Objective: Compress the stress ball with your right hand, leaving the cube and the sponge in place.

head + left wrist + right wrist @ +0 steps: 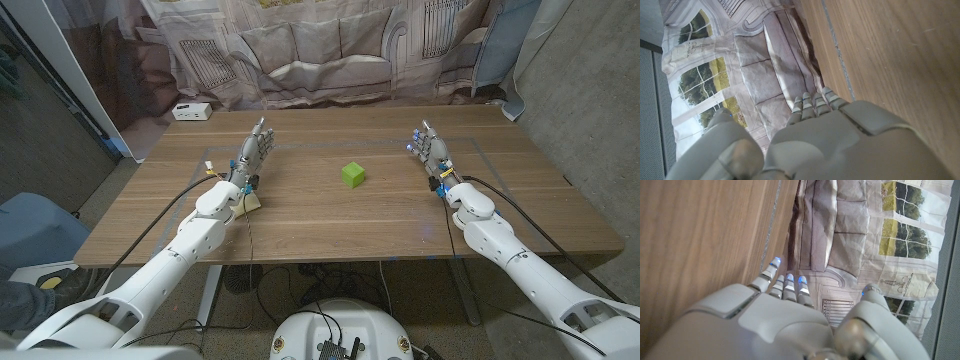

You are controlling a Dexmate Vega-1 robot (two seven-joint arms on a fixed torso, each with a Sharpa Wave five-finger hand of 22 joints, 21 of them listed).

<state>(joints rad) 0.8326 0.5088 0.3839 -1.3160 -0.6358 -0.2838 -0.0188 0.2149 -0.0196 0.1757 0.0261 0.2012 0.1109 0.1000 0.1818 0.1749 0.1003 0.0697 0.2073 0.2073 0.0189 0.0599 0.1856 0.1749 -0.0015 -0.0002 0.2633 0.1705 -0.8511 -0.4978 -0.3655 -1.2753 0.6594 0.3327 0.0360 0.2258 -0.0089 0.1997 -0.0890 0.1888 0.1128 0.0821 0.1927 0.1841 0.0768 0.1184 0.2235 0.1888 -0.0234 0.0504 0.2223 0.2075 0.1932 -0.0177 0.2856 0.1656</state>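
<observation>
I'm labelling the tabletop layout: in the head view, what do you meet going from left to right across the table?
White box at the far left edge → left hand → green cube → right hand.

**Surfaces and finishes**

The table (330,215) is matt brown wood with visible grain. On it, the green cube (353,175) looks matt and smooth. Left hand (252,152) and right hand (428,148) wear smooth, slightly glossy grey-white plastic shells. Behind the table hangs creased printed cloth (320,50).
</observation>
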